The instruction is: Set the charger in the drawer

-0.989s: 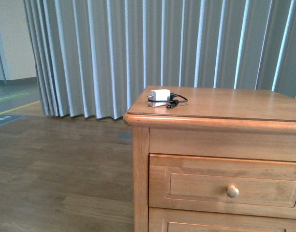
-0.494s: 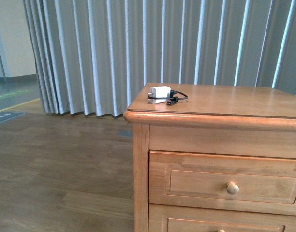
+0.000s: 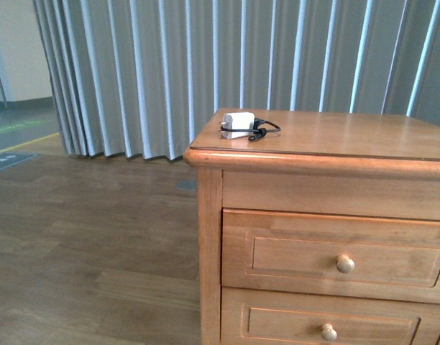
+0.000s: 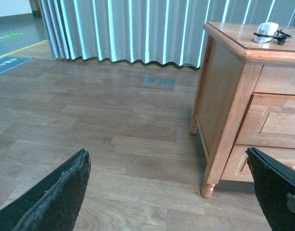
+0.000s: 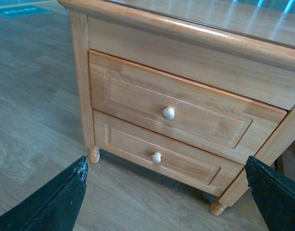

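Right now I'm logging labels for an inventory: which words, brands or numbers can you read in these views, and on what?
No text is readable.
Floor sign: pale lettering on blue-grey, too blurred to read.
Charger: no marking can be made out.
Drawer: no lettering shows.

Grey pleated curtain (image 3: 134,72) hanging behind, reaching down to brown plank floor (image 3: 83,244). Honey-brown cabinet (image 3: 209,251) at right; lower drawer (image 3: 277,325) shut, with pale round knob (image 3: 328,332).

In the front view the cabinet (image 3: 209,251) has slid up the frame. The charger (image 3: 239,124) and the drawer (image 3: 299,237) sit higher, and the lower drawer (image 3: 277,325) now shows its knob (image 3: 328,332) at the bottom edge. It seems the camera shifted, not the furniture.
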You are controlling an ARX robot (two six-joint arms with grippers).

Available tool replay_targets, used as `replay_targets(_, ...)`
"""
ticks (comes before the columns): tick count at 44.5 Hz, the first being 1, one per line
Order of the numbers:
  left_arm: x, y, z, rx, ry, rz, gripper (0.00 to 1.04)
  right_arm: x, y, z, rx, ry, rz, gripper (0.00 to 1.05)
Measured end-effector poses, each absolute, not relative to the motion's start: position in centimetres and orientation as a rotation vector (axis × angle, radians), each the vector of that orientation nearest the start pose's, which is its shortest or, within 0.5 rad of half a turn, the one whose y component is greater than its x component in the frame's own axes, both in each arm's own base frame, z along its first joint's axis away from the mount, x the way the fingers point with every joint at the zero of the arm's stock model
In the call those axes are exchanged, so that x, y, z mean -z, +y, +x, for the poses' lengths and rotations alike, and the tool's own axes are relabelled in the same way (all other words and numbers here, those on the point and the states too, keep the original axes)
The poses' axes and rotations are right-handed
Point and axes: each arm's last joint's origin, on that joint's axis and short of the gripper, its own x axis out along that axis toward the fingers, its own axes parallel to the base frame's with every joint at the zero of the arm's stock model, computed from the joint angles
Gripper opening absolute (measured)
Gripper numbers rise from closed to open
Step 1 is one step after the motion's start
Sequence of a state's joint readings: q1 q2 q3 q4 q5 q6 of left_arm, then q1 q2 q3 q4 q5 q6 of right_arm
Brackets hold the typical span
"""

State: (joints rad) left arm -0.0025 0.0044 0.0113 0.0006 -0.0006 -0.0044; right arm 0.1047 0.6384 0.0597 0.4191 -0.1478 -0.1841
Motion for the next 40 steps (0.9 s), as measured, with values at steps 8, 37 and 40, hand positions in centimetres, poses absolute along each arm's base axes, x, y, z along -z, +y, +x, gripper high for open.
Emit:
replay_targets(8, -16.7, 0.0, 9.7, 0.002, -0.007, -0.004, 0.99, -15.3, 3.4, 17.7, -0.224, 0.196, -0.216, 0.96)
replay_targets(37, -16.7, 0.0, 9.7, 0.002, -0.007, -0.004, 0.99, -8.3, 7.9, 30.3, -0.063, 0.271, -0.243, 0.96)
replay_targets(40, -16.7, 0.0, 9.7, 0.002, -0.007, -0.004, 0.99, -7.6, 8.2, 31.5, -0.049, 0.264, -0.243, 0.96)
